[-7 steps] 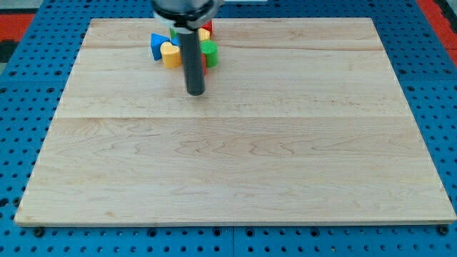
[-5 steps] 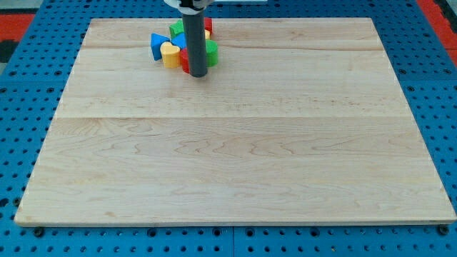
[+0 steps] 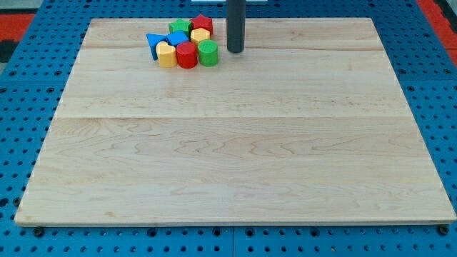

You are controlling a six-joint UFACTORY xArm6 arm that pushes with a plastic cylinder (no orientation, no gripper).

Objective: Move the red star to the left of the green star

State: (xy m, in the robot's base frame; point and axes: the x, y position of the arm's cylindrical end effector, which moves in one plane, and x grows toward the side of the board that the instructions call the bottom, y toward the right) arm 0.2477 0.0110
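The red star (image 3: 203, 23) sits at the top right of a tight cluster of blocks near the view's top. The green star (image 3: 178, 28) is just to its left, with a yellow block (image 3: 200, 35) and a blue block (image 3: 178, 39) below and between them. My tip (image 3: 235, 51) rests on the wooden board (image 3: 235, 143) to the right of the cluster. It is a short gap right of the green cylinder (image 3: 208, 53) and right of and below the red star, touching no block.
The cluster also holds a blue triangle (image 3: 153, 43) at its left, a yellow block (image 3: 166, 55) and a red cylinder (image 3: 186, 55) along its lower edge. A blue pegboard (image 3: 28, 143) surrounds the board.
My tip has moved from just below the cluster up and to the right, to the cluster's right side. The red and green cylinders it covered now show.
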